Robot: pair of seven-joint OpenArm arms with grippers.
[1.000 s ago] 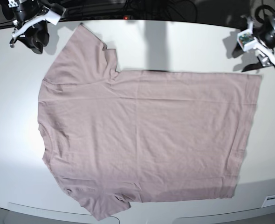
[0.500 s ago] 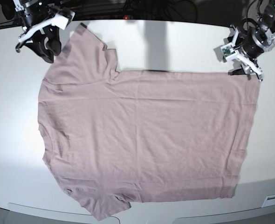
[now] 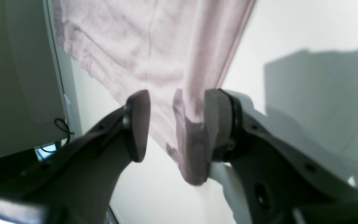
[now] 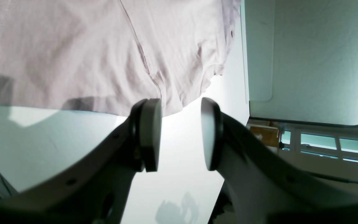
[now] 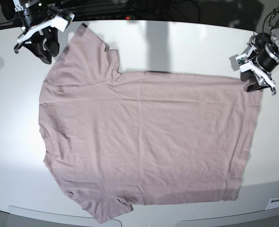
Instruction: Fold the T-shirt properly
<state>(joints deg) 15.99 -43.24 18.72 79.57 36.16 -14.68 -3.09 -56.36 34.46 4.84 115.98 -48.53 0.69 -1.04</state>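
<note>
The dusty pink T-shirt (image 5: 144, 137) lies spread flat on the white table (image 5: 187, 42), neck to the left and hem to the right. My left gripper (image 5: 258, 79) is above the hem's far right corner. In the left wrist view that gripper (image 3: 177, 124) is open, and the T-shirt (image 3: 154, 49) corner shows between its fingers (image 3: 138, 124), lying on the table below. My right gripper (image 5: 39, 40) hovers just left of the far sleeve (image 5: 85, 47). It is open (image 4: 180, 133) with nothing between its pads; the sleeve's edge (image 4: 172, 105) lies just past its tips.
Dark cables and gear (image 5: 144, 9) run behind the table's rear edge. A small white label (image 5: 277, 203) sits at the front right corner. The table's side edge (image 3: 59, 71) and a black cable (image 3: 62, 124) show to the left of my left gripper.
My left gripper has come down toward the hem's far right corner. My right gripper has shifted slightly toward the far sleeve. The T-shirt has barely moved.
</note>
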